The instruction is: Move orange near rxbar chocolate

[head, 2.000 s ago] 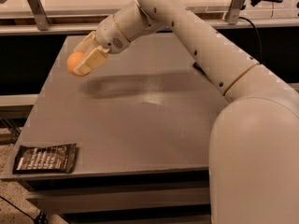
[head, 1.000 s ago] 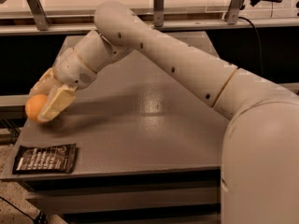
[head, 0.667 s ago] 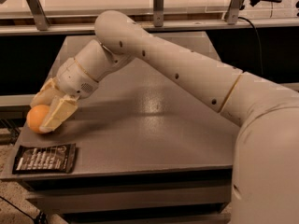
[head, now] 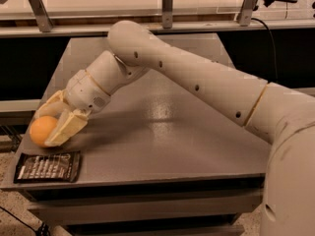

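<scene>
One high camera looks down across the table (head: 187, 132) from its near side; gripper (head: 48, 128) releases orange (head: 40, 130) near left.

I see a grey desk (head: 197, 146) with light glaring off its middle. Behind the desk runs a pale ledge (head: 206, 27) bearing metal uprights (head: 168, 4), with dark space beneath it. Speckled floor (head: 12, 205) shows below the desk's front-left corner, where the gripper (head: 44, 132) releases the orange (head: 39, 127).

The arm (head: 197, 77) reaches from the right side across the counter (head: 172, 132) toward its front left corner, elbow bent near the far edge, wrist (head: 91, 90) angled down and left. The gripper (head: 45, 130) sits low at the left edge, fingers (head: 66, 128) opening around the orange (head: 40, 127).
</scene>
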